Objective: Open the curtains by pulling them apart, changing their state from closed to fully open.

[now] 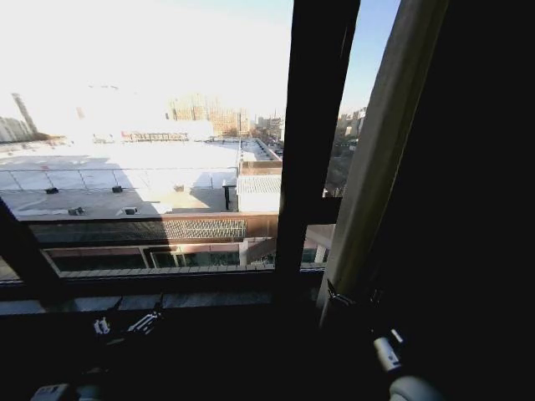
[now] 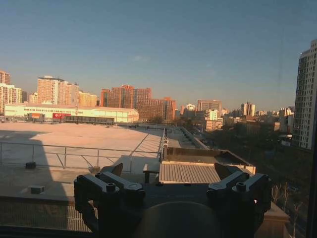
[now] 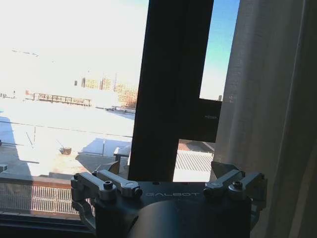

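Note:
A sheer white curtain panel (image 1: 376,167) hangs gathered at the right side of the window, its pleats lit by the sun; in the right wrist view the curtain (image 3: 270,99) is close beside the gripper. My right gripper (image 3: 167,169) is open with nothing between its fingers, one fingertip (image 3: 224,169) near the fabric's edge. In the head view the right gripper (image 1: 343,299) sits low, at the foot of the gathered panel. My left gripper (image 2: 168,171) is open and empty, facing bare glass; in the head view the left gripper (image 1: 125,324) is low on the left, below the sill.
A thick black window frame bar (image 1: 313,134) stands upright just left of the gathered panel, also the black bar (image 3: 173,89) in the right wrist view. A dark sill (image 1: 150,288) runs under the glass. Rooftops and city buildings lie outside. The far right is in deep shadow.

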### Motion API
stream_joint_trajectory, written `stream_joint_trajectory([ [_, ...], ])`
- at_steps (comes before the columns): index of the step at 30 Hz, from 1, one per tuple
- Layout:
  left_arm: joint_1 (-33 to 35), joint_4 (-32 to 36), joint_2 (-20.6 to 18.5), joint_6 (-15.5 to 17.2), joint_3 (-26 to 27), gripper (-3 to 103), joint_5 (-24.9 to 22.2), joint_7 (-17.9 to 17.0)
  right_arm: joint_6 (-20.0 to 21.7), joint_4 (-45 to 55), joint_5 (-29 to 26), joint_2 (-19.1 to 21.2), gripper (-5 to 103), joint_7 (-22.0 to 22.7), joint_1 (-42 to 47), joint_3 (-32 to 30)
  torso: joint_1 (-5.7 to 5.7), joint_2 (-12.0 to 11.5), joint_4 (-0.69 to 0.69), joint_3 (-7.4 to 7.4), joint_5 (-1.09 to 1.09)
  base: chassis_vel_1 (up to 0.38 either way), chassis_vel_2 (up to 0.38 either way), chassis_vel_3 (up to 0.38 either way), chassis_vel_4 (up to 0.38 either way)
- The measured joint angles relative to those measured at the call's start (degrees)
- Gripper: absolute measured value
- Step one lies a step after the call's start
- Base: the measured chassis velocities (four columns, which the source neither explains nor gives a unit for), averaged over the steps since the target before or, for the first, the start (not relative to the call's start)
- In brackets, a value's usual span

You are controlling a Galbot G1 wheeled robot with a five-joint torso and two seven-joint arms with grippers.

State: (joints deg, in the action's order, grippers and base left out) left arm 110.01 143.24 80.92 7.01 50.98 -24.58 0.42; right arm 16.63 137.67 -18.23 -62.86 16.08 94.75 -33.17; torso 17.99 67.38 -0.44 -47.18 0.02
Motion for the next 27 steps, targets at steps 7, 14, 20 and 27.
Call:
stream_joint_trajectory([
  [7, 0.28, 0.0, 0.99, -0.13, 0.05, 100, 0.26, 0.04, 0.0, -0.18, 0.08, 0.24, 100, -0.15, 0.08, 0.23, 0.0, 0.0, 0.0, 0.0, 0.0, 0.359, 0.346, -0.362, -0.343],
  [14, 0.73, 0.0, 1.97, -0.95, 0.08, 100, 0.91, 0.12, 0.0, -0.51, 0.21, 0.55, 100, -0.34, -0.11, 0.46, 0.0, 0.0, 0.01, 0.0, -0.01, 0.346, 0.362, -0.349, -0.361],
  [20, 1.12, 0.0, 2.4, -1.91, 0.06, 100, 1.54, 0.22, 0.0, -0.66, 0.51, 0.6, 100, -0.78, -0.15, 0.69, 0.0, 0.0, 0.0, 0.0, -0.01, 0.349, 0.355, -0.351, -0.361],
  [27, 1.39, 0.0, 3.14, -2.19, -0.02, 100, 1.77, 0.29, 0.0, -1.17, 0.82, 0.98, 100, -1.01, -0.36, 1.17, 0.0, 0.0, 0.0, 0.0, 0.0, 0.362, 0.349, -0.365, -0.339],
])
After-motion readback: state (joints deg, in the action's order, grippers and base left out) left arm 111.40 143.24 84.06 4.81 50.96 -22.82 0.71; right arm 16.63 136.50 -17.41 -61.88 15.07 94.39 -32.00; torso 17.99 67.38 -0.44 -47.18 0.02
